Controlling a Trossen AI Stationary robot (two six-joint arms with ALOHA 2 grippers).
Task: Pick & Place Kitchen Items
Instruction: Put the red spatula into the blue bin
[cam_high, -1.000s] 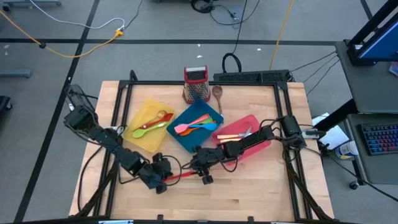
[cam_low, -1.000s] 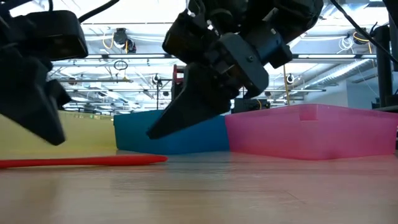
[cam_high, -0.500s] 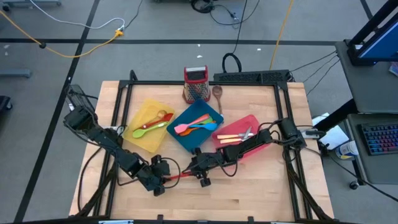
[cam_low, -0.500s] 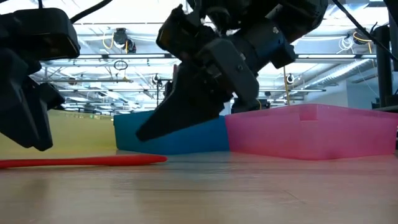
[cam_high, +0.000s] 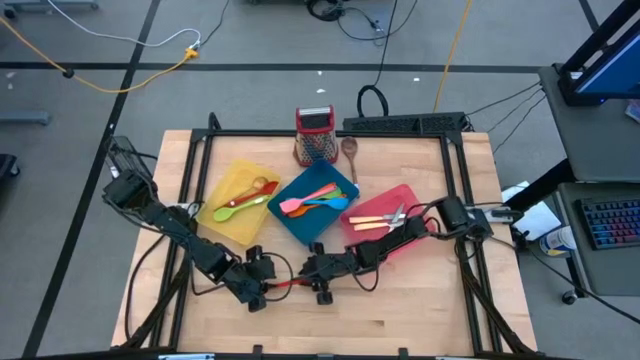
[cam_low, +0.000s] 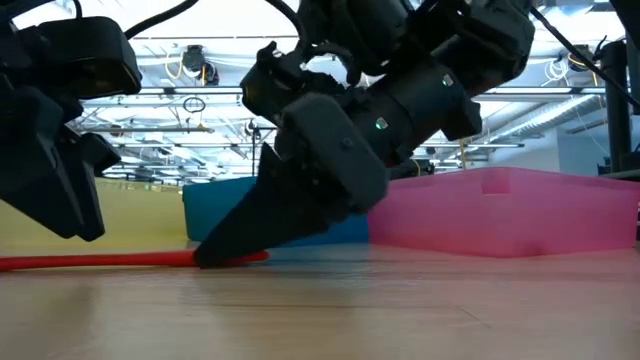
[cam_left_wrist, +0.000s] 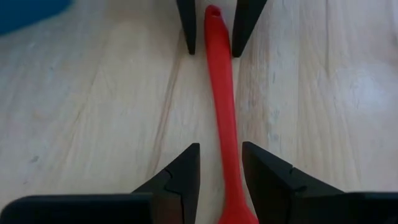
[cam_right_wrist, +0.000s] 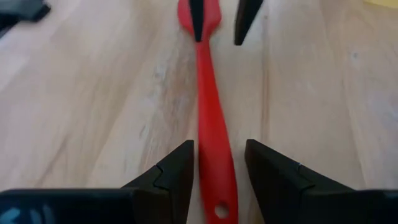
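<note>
The right claw (cam_high: 300, 273) has dropped over the red spatula (cam_left_wrist: 222, 118) near the table's front edge, released astride its handle; the left claw (cam_high: 262, 290), released, straddles its blade end.

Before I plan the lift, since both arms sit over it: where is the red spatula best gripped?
Probably at its slim handle. The red spatula lies flat on the table, so come from above, fingers either side. The right gripper already straddles the holed handle end, open; the left gripper straddles the other end.
</note>
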